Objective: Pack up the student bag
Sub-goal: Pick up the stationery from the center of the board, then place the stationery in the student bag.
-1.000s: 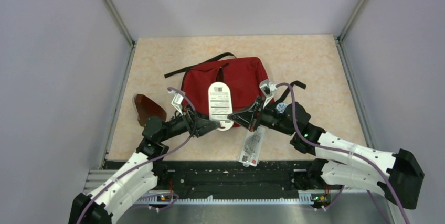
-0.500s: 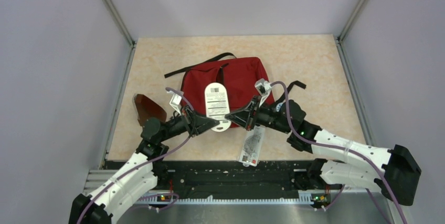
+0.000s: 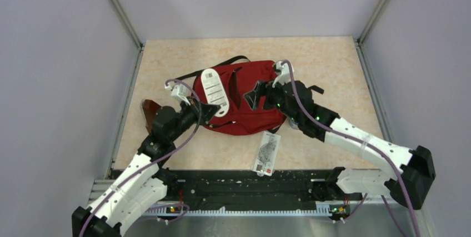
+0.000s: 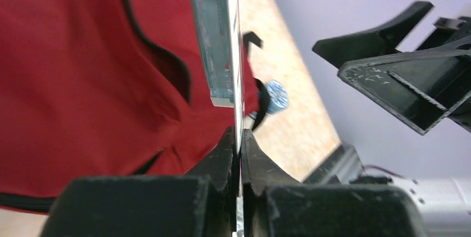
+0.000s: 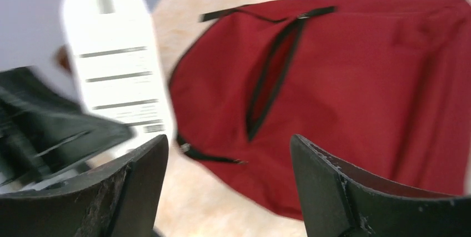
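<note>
Student bag (image 3: 244, 116) laid flat at the middle of the table (image 3: 333, 65).
A white card (image 4: 221, 37) is seen pinched edge-on between the left fingers (image 4: 233, 155) in the left wrist view; the right fingers (image 3: 257, 94) are spread wide above the bag.

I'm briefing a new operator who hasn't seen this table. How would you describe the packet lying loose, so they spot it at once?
Start at the red student bag. Just in front of it, toward the arm bases, a slim packet lies flat on the table. Unlike the white card pinched in the left pincer, nothing holds it.
</note>
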Motion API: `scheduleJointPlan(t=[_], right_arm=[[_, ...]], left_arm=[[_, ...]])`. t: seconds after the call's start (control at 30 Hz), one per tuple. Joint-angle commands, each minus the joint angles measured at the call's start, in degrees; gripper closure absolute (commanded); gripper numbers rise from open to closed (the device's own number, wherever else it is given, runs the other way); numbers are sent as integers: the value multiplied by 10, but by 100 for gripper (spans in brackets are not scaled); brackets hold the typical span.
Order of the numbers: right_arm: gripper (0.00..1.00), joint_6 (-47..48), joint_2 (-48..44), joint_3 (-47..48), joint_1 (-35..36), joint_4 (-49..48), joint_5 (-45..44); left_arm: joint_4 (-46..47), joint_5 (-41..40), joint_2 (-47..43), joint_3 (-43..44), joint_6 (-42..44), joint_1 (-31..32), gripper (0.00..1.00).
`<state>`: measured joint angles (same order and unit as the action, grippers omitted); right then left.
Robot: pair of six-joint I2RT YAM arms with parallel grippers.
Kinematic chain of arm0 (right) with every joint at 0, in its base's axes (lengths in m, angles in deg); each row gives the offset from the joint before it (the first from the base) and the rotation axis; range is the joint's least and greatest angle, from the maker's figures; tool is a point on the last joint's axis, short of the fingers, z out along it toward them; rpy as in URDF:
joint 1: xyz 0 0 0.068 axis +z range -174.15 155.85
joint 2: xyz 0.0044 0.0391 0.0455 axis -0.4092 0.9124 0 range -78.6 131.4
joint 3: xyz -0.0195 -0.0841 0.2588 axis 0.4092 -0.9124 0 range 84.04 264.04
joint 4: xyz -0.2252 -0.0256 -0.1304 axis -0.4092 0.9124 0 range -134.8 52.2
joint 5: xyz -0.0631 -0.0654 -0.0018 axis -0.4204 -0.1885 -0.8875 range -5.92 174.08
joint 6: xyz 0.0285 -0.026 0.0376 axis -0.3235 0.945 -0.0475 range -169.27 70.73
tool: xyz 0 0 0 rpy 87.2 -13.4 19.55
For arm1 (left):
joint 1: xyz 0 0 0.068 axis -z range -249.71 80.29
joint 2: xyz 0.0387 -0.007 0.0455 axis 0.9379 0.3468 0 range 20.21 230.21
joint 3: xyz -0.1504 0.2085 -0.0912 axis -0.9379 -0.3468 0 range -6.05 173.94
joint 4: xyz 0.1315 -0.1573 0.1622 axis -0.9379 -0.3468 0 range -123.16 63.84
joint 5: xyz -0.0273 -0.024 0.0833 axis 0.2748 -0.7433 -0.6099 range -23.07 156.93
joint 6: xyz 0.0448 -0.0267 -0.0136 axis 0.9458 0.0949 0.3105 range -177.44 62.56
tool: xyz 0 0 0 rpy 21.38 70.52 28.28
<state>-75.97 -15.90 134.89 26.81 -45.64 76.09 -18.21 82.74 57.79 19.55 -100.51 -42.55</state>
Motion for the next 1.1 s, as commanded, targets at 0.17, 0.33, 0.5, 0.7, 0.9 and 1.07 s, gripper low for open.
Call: scheduleJointPlan(t=[0.17, 0.33, 0.5, 0.7, 0.9, 1.07], right_arm=[[22, 99, 210, 181, -29, 128, -138], [22, 132, 317, 253, -24, 146, -142], [22, 162, 402, 325, -2, 189, -188], [23, 164, 462, 352, 15, 230, -293], [26, 170, 470, 339, 14, 235, -346], [44, 169, 460, 344, 13, 231, -377]], left_arm=[[-78, -99, 113, 107, 50, -29, 100], [-78, -119, 121, 105, 57, -30, 100], [-78, -111, 119, 96, 54, -30, 100], [-78, -100, 117, 92, 55, -31, 100], [-78, -98, 115, 90, 57, -31, 100], [-56, -40, 137, 95, 80, -31, 100]])
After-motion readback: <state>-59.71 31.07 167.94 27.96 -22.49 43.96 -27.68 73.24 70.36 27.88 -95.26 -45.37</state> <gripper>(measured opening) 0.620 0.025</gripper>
